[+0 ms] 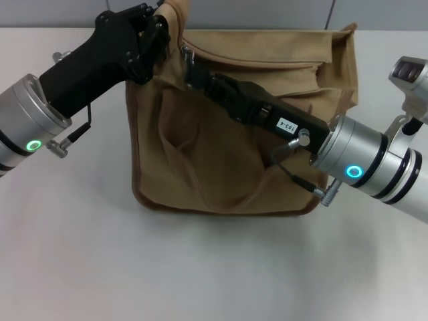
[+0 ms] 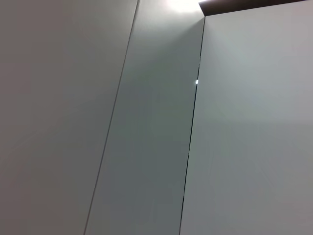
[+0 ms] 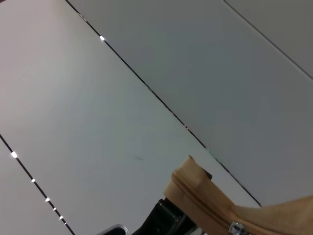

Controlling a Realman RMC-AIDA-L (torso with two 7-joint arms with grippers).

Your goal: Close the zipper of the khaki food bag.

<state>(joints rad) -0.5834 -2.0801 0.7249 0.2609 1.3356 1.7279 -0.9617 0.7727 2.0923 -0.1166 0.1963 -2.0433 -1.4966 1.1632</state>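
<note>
The khaki food bag (image 1: 221, 154) stands upright on the white table in the head view. Its zipper (image 1: 267, 62) runs along the top, and the line to the right of my right gripper looks shut. My left gripper (image 1: 158, 30) is shut on the bag's top left corner and holds it up. My right gripper (image 1: 187, 59) reaches across the bag's front to the zipper's left end and is closing on the pull tab. The right wrist view shows the bag's corner (image 3: 195, 188), the zipper's teeth and the silver pull tab (image 3: 238, 227). The left wrist view shows only wall panels.
The white table (image 1: 200, 267) spreads in front of and to both sides of the bag. A wall of grey panels (image 2: 146, 122) stands behind. The right arm's forearm (image 1: 361, 160) crosses the bag's right front.
</note>
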